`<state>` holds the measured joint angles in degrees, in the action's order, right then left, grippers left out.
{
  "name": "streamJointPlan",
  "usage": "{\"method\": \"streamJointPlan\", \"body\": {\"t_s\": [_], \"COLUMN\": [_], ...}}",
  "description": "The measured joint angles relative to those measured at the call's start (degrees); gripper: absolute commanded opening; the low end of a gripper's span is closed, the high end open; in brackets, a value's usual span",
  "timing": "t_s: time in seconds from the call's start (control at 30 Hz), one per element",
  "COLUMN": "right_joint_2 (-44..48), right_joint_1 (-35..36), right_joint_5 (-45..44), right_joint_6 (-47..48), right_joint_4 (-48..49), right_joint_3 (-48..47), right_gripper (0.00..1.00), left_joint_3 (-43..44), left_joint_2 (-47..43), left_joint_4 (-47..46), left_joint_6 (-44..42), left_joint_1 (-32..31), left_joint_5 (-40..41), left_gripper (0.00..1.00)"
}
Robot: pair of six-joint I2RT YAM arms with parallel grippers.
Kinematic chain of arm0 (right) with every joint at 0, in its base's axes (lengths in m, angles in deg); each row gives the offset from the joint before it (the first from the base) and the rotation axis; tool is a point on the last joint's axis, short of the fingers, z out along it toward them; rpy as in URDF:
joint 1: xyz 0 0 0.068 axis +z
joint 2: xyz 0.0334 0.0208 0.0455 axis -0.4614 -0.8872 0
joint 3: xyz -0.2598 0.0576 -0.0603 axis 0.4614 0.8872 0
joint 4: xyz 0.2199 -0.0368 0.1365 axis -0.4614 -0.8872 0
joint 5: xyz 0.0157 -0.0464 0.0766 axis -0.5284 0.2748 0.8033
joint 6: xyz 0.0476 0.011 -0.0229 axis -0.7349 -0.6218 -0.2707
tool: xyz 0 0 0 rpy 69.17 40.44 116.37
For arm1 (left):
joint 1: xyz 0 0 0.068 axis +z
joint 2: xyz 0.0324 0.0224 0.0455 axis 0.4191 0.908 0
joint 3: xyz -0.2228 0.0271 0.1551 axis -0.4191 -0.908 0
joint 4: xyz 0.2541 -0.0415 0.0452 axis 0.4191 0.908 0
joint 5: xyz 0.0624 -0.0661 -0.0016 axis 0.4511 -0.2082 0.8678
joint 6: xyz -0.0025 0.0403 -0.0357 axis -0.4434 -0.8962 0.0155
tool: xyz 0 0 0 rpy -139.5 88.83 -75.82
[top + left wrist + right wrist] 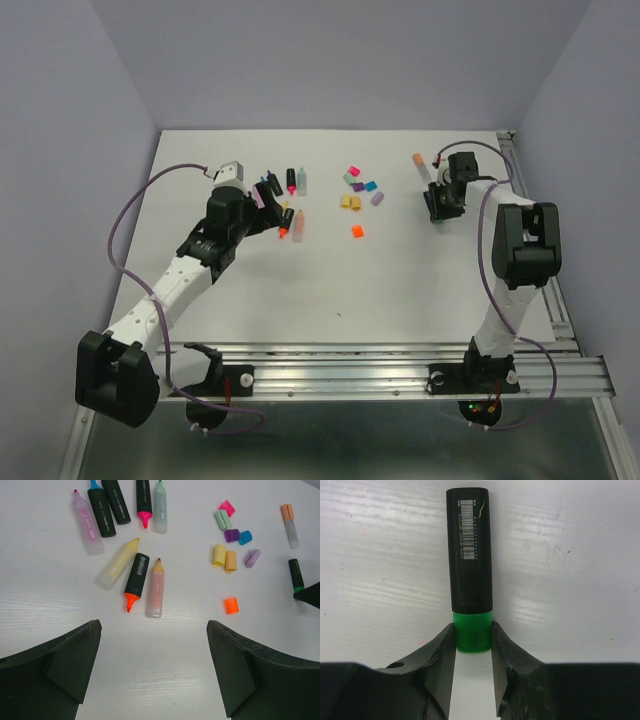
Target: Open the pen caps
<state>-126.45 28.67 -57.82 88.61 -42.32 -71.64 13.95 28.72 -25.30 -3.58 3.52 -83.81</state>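
Observation:
My right gripper is shut on the green cap of a black-barrelled pen that lies on the white table; the cap sits on the barrel. In the top view this gripper is at the back right. My left gripper is open and empty, hovering over bare table near several uncapped pens. In the top view it is beside those pens. Loose caps lie in a cluster, with an orange cap apart from it. A pastel pen has its orange cap on.
The loose caps lie mid-table between the arms, the orange one nearer the front. The capped pastel pen lies just left of my right gripper. A metal rail runs along the near edge. Grey walls close the back and sides.

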Motion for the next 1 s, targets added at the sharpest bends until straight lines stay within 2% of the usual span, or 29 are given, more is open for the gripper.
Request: {"method": "streamJointPlan", "body": {"t_s": [0.3,0.4,0.57,0.77,1.0], "right_joint_2": [7.26,13.03,27.69,44.37,49.22], "right_joint_1": [1.31,5.05,15.74,28.17,36.76], "right_joint_5": [6.99,8.90,9.01,8.70,7.06], "right_joint_6": [-3.74,-7.13,-16.31,-29.44,-36.92], "right_joint_4": [2.89,4.44,12.37,24.41,30.27], "right_joint_3": [10.14,16.17,27.71,41.29,43.32], "right_gripper": [0.06,0.01,0.01,0.01,0.01], "left_joint_3": [-0.17,-1.27,-3.54,-7.87,-8.22], "left_joint_2": [-0.33,-1.51,-2.75,-4.50,-3.26], "left_joint_4": [-0.02,-0.48,-2.62,-6.95,-14.14], "left_joint_6": [0.37,1.70,5.42,11.65,16.90], "left_joint_1": [0.00,0.00,-1.22,-8.94,-20.50], "left_joint_5": [-1.86,-4.52,-8.31,-9.79,-7.48], "left_gripper": [0.99,0.99,0.99,0.99,0.99]}}
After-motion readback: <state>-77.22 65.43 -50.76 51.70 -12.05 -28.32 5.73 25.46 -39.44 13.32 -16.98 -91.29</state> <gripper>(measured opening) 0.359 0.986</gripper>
